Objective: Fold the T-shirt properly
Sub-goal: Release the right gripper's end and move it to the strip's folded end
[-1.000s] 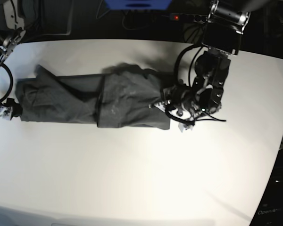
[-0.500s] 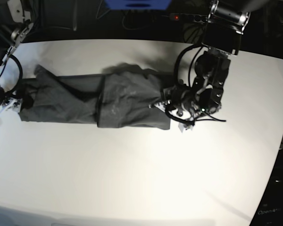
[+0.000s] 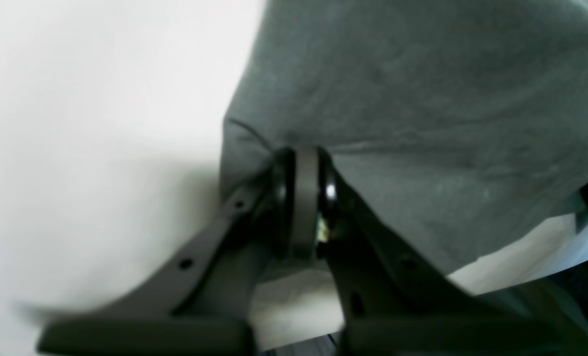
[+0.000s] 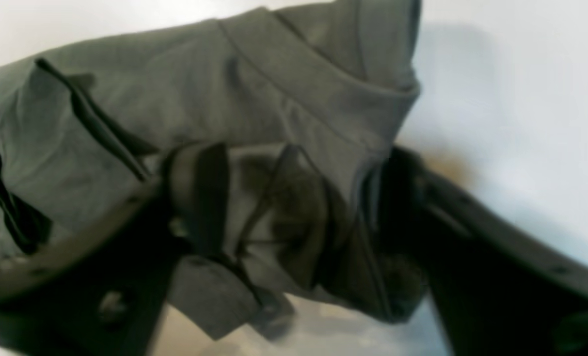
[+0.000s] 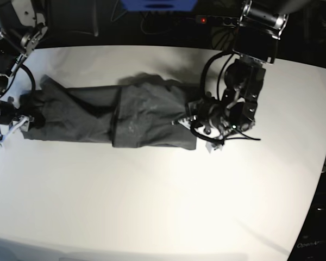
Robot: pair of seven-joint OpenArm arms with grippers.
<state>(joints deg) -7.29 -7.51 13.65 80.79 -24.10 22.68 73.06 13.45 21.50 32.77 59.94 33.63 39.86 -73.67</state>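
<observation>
Moved since earlier: right gripper, in from the T-shirt's far end, jaws now starting to close around bunched cloth there. Left gripper: clamped on the shirt's opposite edge. Shirt: long band on white table. Advice: finish pinching all layers, then lift both ends level.
</observation>
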